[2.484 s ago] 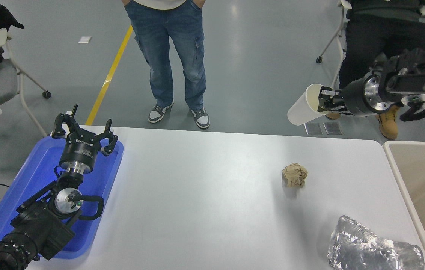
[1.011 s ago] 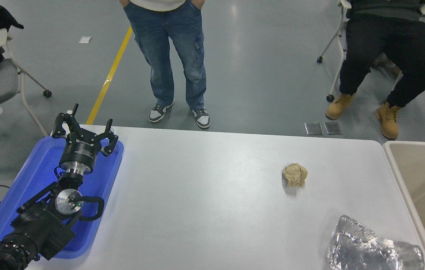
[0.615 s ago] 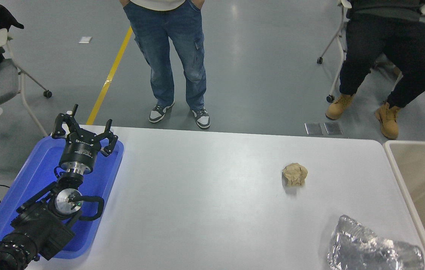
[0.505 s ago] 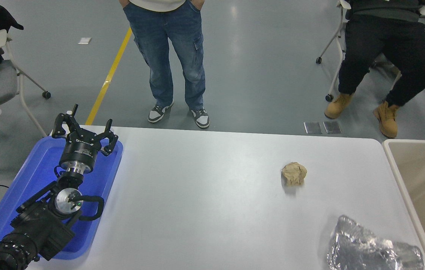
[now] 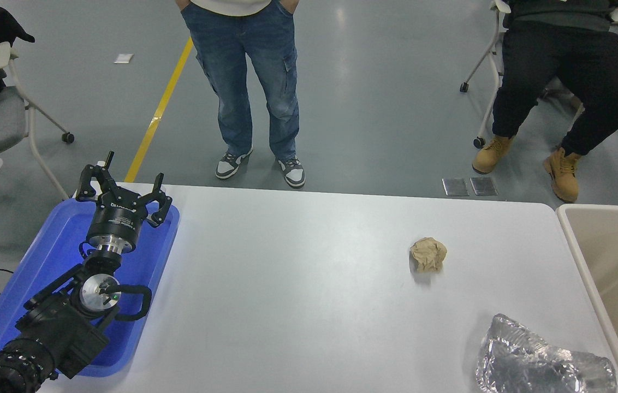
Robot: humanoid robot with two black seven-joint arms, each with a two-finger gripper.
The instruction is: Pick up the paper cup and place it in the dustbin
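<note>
The paper cup is out of view. The dustbin (image 5: pixel 584 262), beige with a pale rim, stands at the table's right edge, cut off by the picture's right side; what shows of its inside is bare. My right arm and gripper are out of view. My left gripper (image 5: pixel 121 191) is parked open and empty over the blue tray at the lower left.
A crumpled brown paper ball (image 5: pixel 428 254) lies on the white table (image 5: pixel 298 284) right of centre. A crinkled silver foil bag (image 5: pixel 544 363) lies at the front right. The blue tray (image 5: pixel 47 262) sits at the left edge. One person stands and one sits beyond the far edge.
My right arm, holding the paper cup above the table's far right, has swung out past the right edge. Cup and arm no longer show. The left arm has not moved.
</note>
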